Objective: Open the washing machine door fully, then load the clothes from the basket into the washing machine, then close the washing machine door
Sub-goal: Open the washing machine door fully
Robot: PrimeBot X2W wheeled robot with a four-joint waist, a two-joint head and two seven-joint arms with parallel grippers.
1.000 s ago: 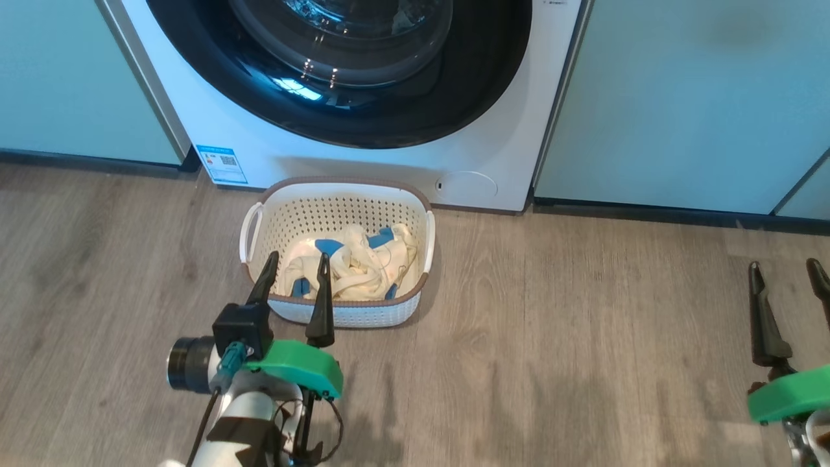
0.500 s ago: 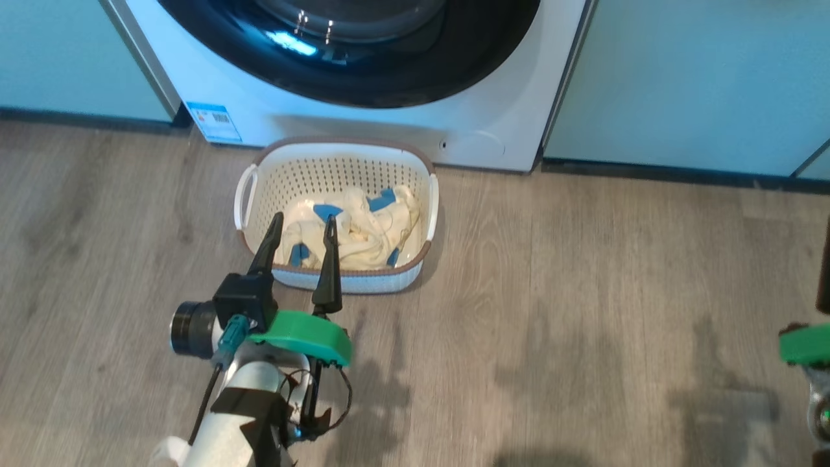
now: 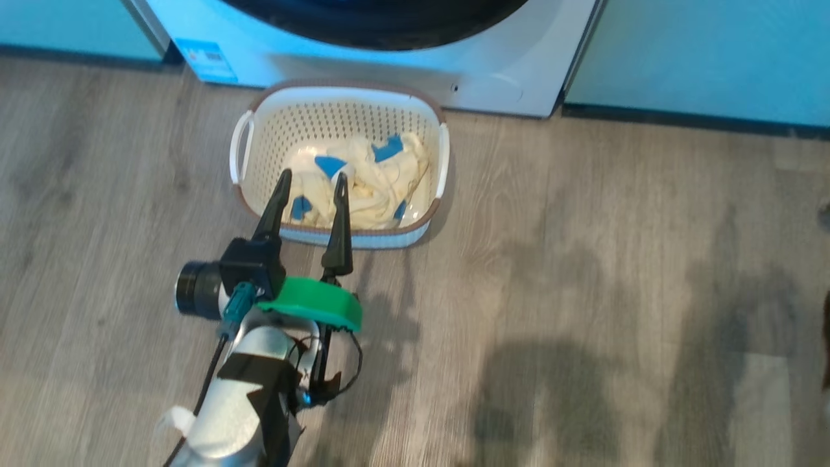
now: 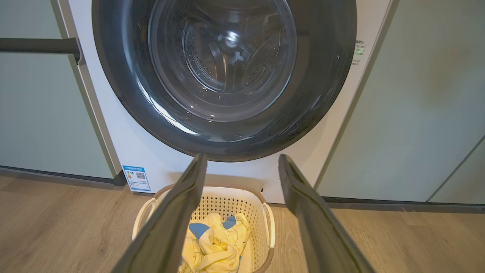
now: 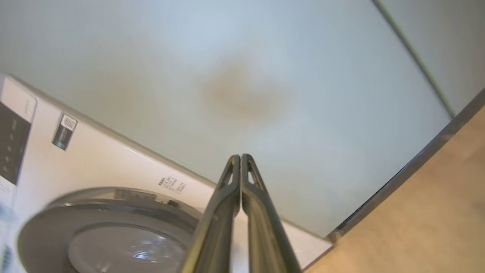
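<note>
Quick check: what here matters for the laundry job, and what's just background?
Job: big white front-loading washing machine; its round black-rimmed glass door; cream perforated plastic basket; cream-and-blue fabric clothes.
Background: pale teal cabinet panels; grey wood-look floor; blue label sticker.

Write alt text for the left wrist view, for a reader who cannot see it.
The shut round door of the washing machine, black-rimmed with a glass centre, faces the camera. Below it on the wooden floor stands the basket holding cream and blue clothes, seen between the dark fingers of the open left end effector. Pale cabinet panels flank the machine.
</note>
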